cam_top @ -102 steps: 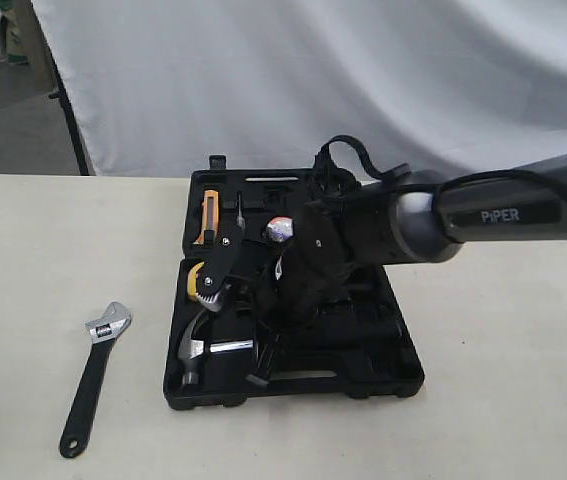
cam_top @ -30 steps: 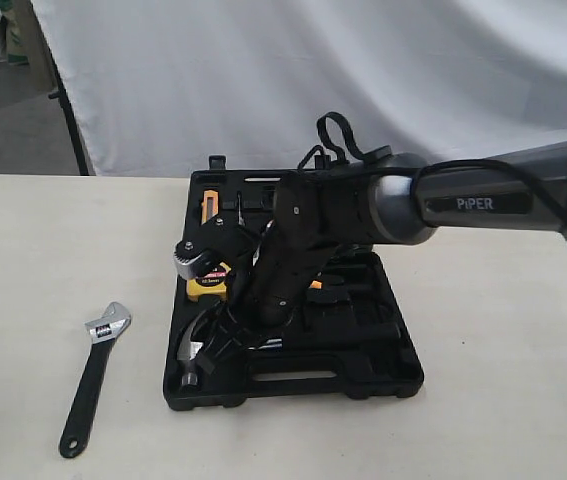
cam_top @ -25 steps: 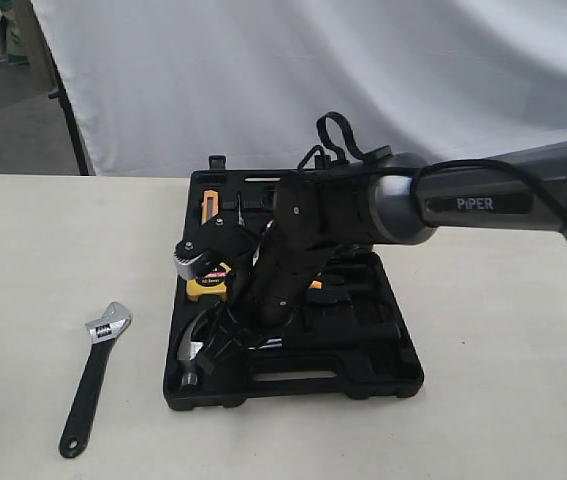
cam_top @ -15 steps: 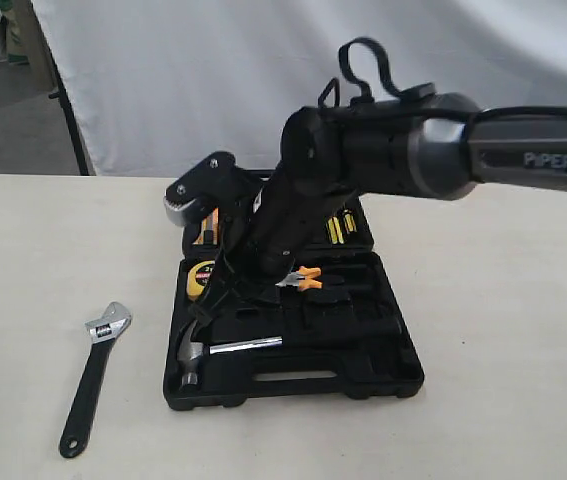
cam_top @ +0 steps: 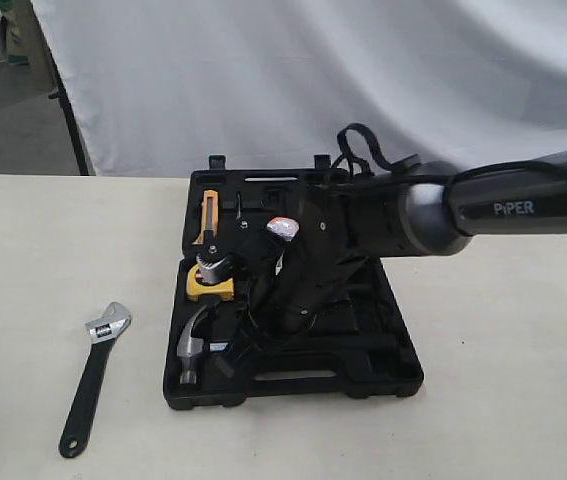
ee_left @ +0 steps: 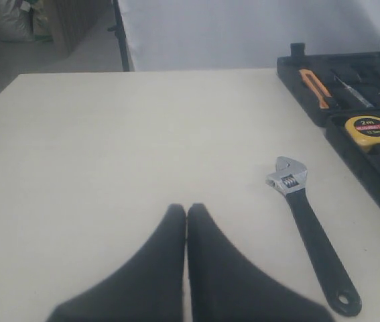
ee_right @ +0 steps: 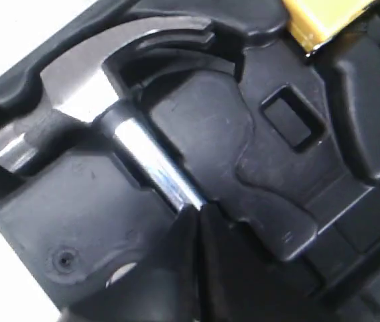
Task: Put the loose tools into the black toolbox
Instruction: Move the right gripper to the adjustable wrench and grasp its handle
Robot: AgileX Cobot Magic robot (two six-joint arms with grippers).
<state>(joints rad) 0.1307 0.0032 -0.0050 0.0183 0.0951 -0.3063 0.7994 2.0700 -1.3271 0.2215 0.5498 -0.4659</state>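
Note:
The black toolbox (cam_top: 395,384) lies open on the table. The steel claw hammer (cam_top: 191,350) lies in a recess at its front left. My right gripper (cam_top: 225,360) is shut, and its tips (ee_right: 196,209) rest on the hammer's shiny shaft (ee_right: 151,168) above the toolbox tray (ee_right: 230,134). The adjustable wrench (cam_top: 93,375) lies loose on the table left of the box. My left gripper (ee_left: 186,209) is shut and empty over bare table, a short way from the wrench (ee_left: 310,228). I cannot make out the black tape roll.
A yellow tape measure (cam_top: 206,288) sits in the box beside the hammer head, also in the left wrist view (ee_left: 374,129). An orange-handled knife (cam_top: 209,215) lies in the far half. The right arm (cam_top: 413,215) covers the box's middle. A white cloth hangs behind.
Half a second ago the right arm was raised above the box. It has come down again, and its shut tips are on the hammer shaft. The wrench has not moved.

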